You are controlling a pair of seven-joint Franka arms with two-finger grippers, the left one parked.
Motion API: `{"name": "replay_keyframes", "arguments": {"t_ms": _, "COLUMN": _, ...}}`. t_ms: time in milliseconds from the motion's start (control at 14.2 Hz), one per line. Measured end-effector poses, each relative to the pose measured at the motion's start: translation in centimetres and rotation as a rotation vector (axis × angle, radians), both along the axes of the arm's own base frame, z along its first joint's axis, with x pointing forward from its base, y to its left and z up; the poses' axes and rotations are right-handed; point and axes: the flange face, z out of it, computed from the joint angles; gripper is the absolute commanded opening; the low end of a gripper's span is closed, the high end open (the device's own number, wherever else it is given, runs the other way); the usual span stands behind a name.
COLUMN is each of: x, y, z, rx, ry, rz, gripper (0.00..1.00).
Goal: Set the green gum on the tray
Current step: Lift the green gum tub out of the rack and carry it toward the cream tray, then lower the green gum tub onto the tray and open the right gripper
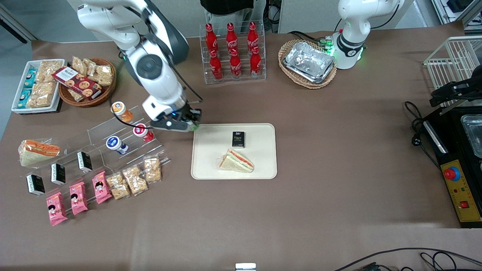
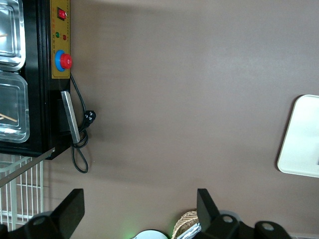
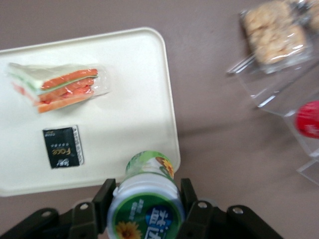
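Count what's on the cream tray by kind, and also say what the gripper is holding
Sandwich: 1
Black packet: 1
Total on the tray: 2
The gripper, above the tray's corner nearest the snack racks, is shut on the green gum: 1, not yet on the tray.

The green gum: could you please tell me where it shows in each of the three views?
Front view: only a sliver of the green gum shows at the gripper, over the tray corner nearest the working arm.
Right wrist view: the green gum is clamped between the fingers, above the tray edge.
Left wrist view: not in it.
Shared landmark: the tray.
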Motion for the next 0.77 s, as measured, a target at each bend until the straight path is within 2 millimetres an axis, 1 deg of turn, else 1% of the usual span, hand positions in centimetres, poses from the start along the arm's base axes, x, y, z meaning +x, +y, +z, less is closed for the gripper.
{"name": "replay_keyframes", "arguments": {"t_ms": 140, "x": -0.7, "y": 1.3, "z": -4.8, "rx": -0.029, "ry": -0.023, "rz": -0.01, "gripper": 0.29}}
{"name": "replay_keyframes", "arguments": {"t_ms": 281, "x": -1.4, "y": 2.9, "z": -9.1, "rx": -0.062, "ry": -0.066, "rz": -0.026, "gripper": 0.29}}
{"name": "replay_keyframes", "arguments": {"t_ms": 421, "x": -2.1, "y": 4.2, "z": -12.8, "rx": -0.08, "ry": -0.102, "rz": -0.035, "gripper": 0.29}}
{"name": "replay_keyframes", "arguments": {"t_ms": 491, "x": -2.4, "y": 4.6, "z": -14.3, "rx": -0.08, "ry": -0.113, "rz": -0.043, "gripper": 0.3}}
{"name": "replay_keyframes", "arguments": {"t_ms": 561, "x": -2.2, "y": 4.8, "z": -14.7, "rx": -0.077, "ry": -0.131, "rz": -0.048, "gripper": 0.43}}
{"name": "replay_keyframes", "arguments": {"t_ms": 632, "x": -2.1, "y": 4.8, "z": -14.7, "rx": -0.077, "ry": -0.136, "rz": -0.055, "gripper": 0.89}}
{"name": "replay_keyframes", "arguments": {"t_ms": 702, "x": -2.1, "y": 4.8, "z": -14.7, "rx": -0.077, "ry": -0.136, "rz": -0.058, "gripper": 1.0}}
{"name": "replay_keyframes", "arguments": {"t_ms": 772, "x": -2.1, "y": 4.8, "z": -14.7, "rx": -0.077, "ry": -0.136, "rz": -0.061, "gripper": 1.0}}
